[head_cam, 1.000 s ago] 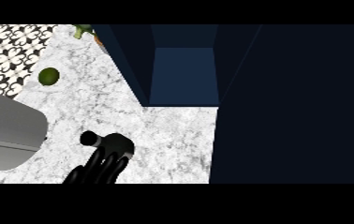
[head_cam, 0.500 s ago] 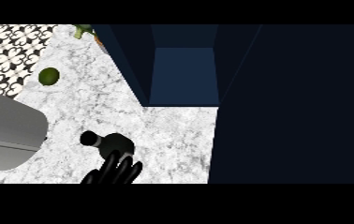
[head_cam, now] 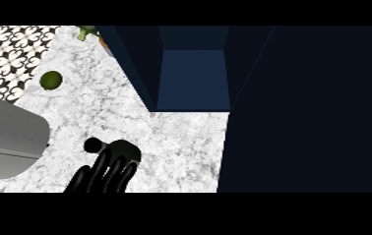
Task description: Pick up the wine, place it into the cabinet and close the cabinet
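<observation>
Only one robot hand (head_cam: 109,167) shows, low down on the left side. It is all black and shiny. Its fingers look like long, smooth, round tubes lying side by side, with thin pale lines of light along them. The round black knob beside them is the neck end of a bottle. No arm shows above the edge.

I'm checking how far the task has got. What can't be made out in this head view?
- Wine: partly hidden by the left hand; whether the hand holds it can't be told.
- Right hand: out of view.
- Cabinet interior: too dark to see contents.
- Grey metal appliance: cut off by the left edge.
</observation>
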`<state>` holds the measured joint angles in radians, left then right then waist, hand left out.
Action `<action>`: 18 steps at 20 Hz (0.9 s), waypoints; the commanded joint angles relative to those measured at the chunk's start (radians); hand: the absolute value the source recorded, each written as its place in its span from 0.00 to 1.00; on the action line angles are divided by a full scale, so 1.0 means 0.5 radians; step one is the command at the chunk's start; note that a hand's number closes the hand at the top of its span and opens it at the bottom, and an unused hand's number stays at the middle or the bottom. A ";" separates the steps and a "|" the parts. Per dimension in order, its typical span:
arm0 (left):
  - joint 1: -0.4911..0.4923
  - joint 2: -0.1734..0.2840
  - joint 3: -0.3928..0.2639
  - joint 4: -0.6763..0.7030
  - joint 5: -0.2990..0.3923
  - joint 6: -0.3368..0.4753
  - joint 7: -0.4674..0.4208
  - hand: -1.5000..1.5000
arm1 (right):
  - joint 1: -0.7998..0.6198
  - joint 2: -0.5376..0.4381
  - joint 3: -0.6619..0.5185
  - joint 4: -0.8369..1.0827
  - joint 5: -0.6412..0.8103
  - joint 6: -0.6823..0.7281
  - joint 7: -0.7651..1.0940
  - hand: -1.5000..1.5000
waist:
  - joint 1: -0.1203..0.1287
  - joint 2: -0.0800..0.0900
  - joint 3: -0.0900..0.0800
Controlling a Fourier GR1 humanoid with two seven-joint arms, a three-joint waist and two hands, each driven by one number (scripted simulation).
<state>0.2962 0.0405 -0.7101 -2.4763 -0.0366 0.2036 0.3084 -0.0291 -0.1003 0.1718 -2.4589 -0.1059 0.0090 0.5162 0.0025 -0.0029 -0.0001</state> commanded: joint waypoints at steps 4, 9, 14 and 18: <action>0.078 0.131 0.316 -0.142 0.188 -0.032 -0.112 0.00 | -0.045 0.029 0.048 -0.122 0.022 -0.030 0.078 0.00 | 0.001 0.003 -0.002; 0.056 0.168 0.755 0.048 0.443 -0.139 -0.293 0.00 | -0.002 0.016 0.054 -0.162 0.050 -0.030 0.124 0.00 | -0.006 0.004 -0.002; 0.084 0.196 1.046 0.220 0.582 -0.235 -0.421 0.00 | -0.069 -0.026 -0.076 -0.181 -0.096 0.008 0.171 0.00 | -0.001 0.004 -0.001; 0.083 0.168 1.125 0.486 0.664 -0.331 -0.555 0.00 | -0.130 0.018 -0.040 -0.230 -0.045 -0.065 0.251 0.00 | -0.004 0.004 -0.002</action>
<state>0.3243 0.1255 -0.2203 -2.3388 0.2274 0.0937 0.1148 -0.0815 -0.0849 0.1856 -2.4738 -0.0771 -0.0115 0.5762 0.0007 -0.0011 -0.0008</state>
